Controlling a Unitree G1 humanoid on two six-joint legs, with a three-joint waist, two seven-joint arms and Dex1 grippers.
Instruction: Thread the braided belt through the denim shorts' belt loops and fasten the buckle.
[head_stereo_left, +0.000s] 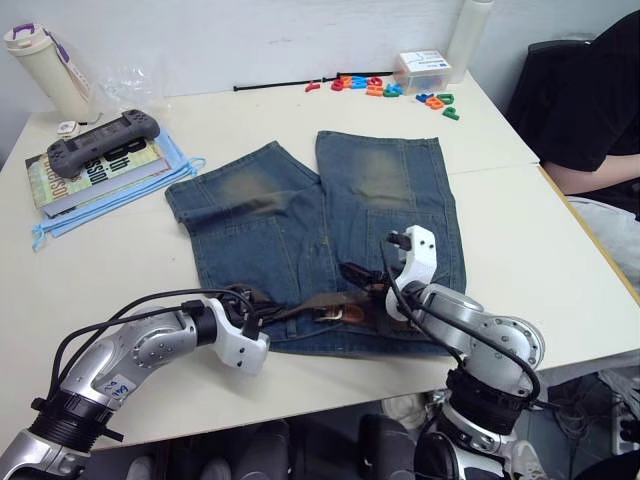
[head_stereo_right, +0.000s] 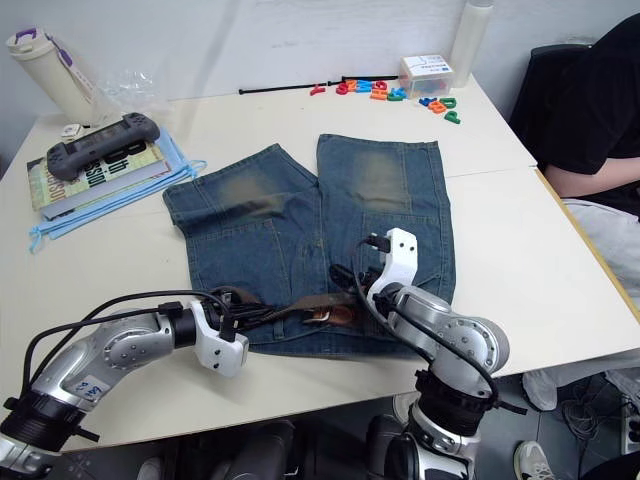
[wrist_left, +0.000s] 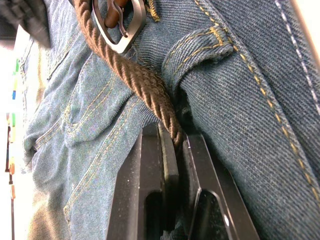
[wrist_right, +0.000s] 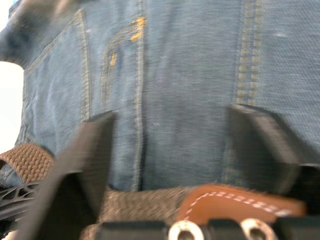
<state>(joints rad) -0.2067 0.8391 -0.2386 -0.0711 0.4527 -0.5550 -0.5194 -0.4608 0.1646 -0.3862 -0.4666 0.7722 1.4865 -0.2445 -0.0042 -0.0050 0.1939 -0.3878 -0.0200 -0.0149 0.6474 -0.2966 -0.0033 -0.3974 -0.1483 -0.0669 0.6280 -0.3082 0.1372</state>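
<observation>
The denim shorts (head_stereo_left: 320, 215) lie flat on the white table, waistband toward me. Along the waistband runs the braided belt (head_stereo_left: 300, 310), dark brown, with its silver buckle (wrist_left: 122, 27) and a tan leather piece (head_stereo_right: 345, 318) near the middle. My left gripper (wrist_left: 172, 137) is at the waistband's left end, shut on the braided strap right beside a belt loop (wrist_left: 197, 47). My right gripper (wrist_right: 180, 125) hovers over the right side of the waistband with fingers wide apart, the tan leather tip (wrist_right: 225, 205) lying just under them.
At the far left a game controller (head_stereo_left: 103, 135) rests on books, with a bottle (head_stereo_left: 45, 70) behind. Coloured letters (head_stereo_left: 385, 88) and a small box (head_stereo_left: 420, 68) sit at the back. A person (head_stereo_left: 590, 110) sits at the right. The table's front edge (head_stereo_left: 330, 385) is close.
</observation>
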